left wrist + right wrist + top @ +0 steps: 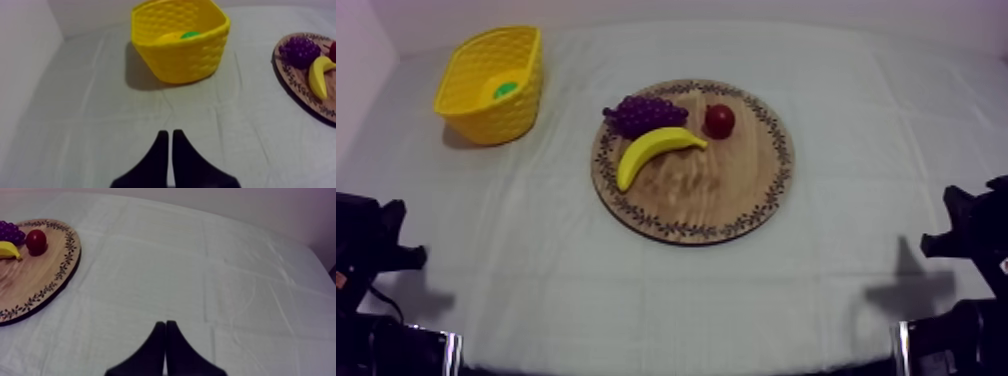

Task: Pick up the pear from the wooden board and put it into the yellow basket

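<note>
Grey-white cloth covers the tabletop (546,270), with a pale wall behind its far edge. I see the yellow basket (486,110) standing near the far left corner, and the pear (505,89) is already inside it. From above it is a green patch down in the basket. From my left wrist camera, its green top shows just over the near rim, with a yellowish part beside it.

The round wooden board (716,195) lies about the middle of the tabletop, well apart from the basket. The top view takes in the whole of its patterned rim. On its far half the bunch of grapes (636,113) touches the banana (654,152), which curves along their near side. The small red fruit (719,121) sits just beside the banana's tip.

My left claw (170,134) hangs over bare cloth on the near side of the basket, its fingers pressed together in a narrow wedge, holding nothing. My right claw (165,323) is the same narrow wedge, over bare cloth beside the board's right rim. From above, my left arm (371,250) and right arm (971,235) sit low at the near corners.
</note>
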